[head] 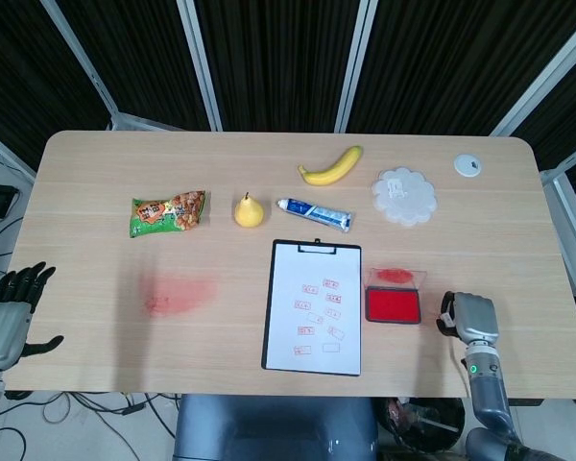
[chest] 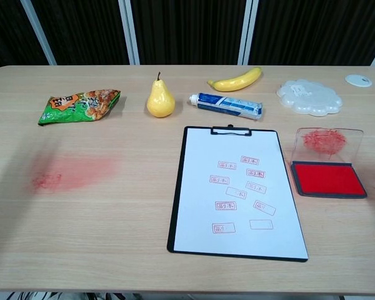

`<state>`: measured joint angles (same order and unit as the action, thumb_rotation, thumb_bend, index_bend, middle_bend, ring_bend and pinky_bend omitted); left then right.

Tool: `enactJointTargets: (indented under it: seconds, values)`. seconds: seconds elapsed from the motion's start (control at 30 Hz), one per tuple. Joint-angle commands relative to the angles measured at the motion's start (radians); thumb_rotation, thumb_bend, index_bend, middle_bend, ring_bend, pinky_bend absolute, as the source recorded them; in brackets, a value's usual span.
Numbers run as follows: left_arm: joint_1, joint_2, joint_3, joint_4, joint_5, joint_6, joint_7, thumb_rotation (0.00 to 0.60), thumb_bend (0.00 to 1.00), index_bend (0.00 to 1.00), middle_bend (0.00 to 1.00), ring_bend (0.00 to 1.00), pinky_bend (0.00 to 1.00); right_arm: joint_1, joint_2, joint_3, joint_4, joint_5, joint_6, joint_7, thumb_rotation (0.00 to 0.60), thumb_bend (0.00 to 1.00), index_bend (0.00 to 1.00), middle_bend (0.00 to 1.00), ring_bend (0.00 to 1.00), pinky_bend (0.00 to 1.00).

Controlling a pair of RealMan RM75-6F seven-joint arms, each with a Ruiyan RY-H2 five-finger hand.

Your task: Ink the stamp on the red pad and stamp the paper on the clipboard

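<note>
Red pad (head: 394, 305): lid open, just right of clipboard (head: 313, 307), paper (chest: 238, 194) already bearing several red marks; right hand (head: 468, 317) just right of pad, near table (head: 96, 269) front edge, nearer hand by far; pad lies to its left, clipboard beyond; stamp not discernible, grip cannot be told; left hand (head: 10, 307) at near left corner, fingers spread, holding nothing.
</note>
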<state>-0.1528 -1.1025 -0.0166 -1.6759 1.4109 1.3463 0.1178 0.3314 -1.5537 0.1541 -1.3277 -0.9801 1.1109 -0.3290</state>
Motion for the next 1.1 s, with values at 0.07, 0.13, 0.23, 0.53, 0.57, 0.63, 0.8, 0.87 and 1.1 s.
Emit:
enactJointTargets:
  seconds: [0.07, 0.13, 0.23, 0.53, 0.57, 0.63, 0.8, 0.87, 1.1]
  values:
    - [0.000, 0.000, 0.000, 0.000, 0.001, 0.001, 0.000, 0.600, 0.04, 0.00, 0.00, 0.00, 0.00, 0.001, 0.002, 0.002, -0.003, 0.007, -0.004, -0.008, 0.600, 0.35, 0.62, 0.59, 0.79, 0.87]
    - [0.000, 0.000, 0.000, 0.000, 0.001, -0.001, -0.001, 0.600, 0.04, 0.00, 0.00, 0.00, 0.00, 0.002, 0.004, 0.002, -0.009, 0.013, -0.007, -0.014, 0.600, 0.35, 0.61, 0.59, 0.79, 0.87]
    - [0.000, 0.001, 0.001, 0.000, 0.003, -0.001, -0.001, 0.600, 0.04, 0.00, 0.00, 0.00, 0.00, 0.003, 0.007, 0.004, -0.012, 0.023, -0.013, -0.018, 0.600, 0.35, 0.61, 0.58, 0.79, 0.87]
    - [0.001, 0.001, 0.002, 0.000, 0.004, 0.000, 0.001, 0.600, 0.04, 0.00, 0.00, 0.00, 0.00, 0.009, 0.018, 0.016, -0.036, 0.062, -0.028, -0.034, 0.600, 0.35, 0.59, 0.56, 0.79, 0.87]
    - [0.001, 0.001, 0.002, 0.001, 0.004, 0.000, 0.001, 0.600, 0.04, 0.00, 0.00, 0.00, 0.00, 0.009, 0.020, 0.017, -0.040, 0.067, -0.030, -0.036, 0.600, 0.35, 0.59, 0.56, 0.79, 0.87]
    - [0.001, 0.001, 0.002, 0.001, 0.004, 0.000, 0.001, 0.600, 0.04, 0.00, 0.00, 0.00, 0.00, 0.010, 0.023, 0.019, -0.047, 0.074, -0.030, -0.041, 0.600, 0.35, 0.58, 0.55, 0.79, 0.87]
    - [0.001, 0.001, 0.002, 0.001, 0.005, 0.000, 0.001, 0.600, 0.04, 0.00, 0.00, 0.00, 0.00, 0.014, 0.032, 0.017, -0.060, 0.087, -0.037, -0.052, 0.600, 0.30, 0.49, 0.48, 0.79, 0.87]
    - [0.001, 0.001, 0.002, 0.000, 0.005, 0.000, 0.000, 0.600, 0.04, 0.00, 0.00, 0.00, 0.00, 0.016, 0.034, 0.014, -0.062, 0.093, -0.039, -0.059, 0.600, 0.25, 0.38, 0.42, 0.79, 0.87]
    - [0.002, 0.002, 0.002, 0.001, 0.008, 0.001, -0.004, 0.600, 0.04, 0.00, 0.00, 0.00, 0.00, 0.018, 0.048, 0.009, -0.098, 0.098, -0.015, -0.092, 0.600, 0.12, 0.11, 0.28, 0.77, 0.87]
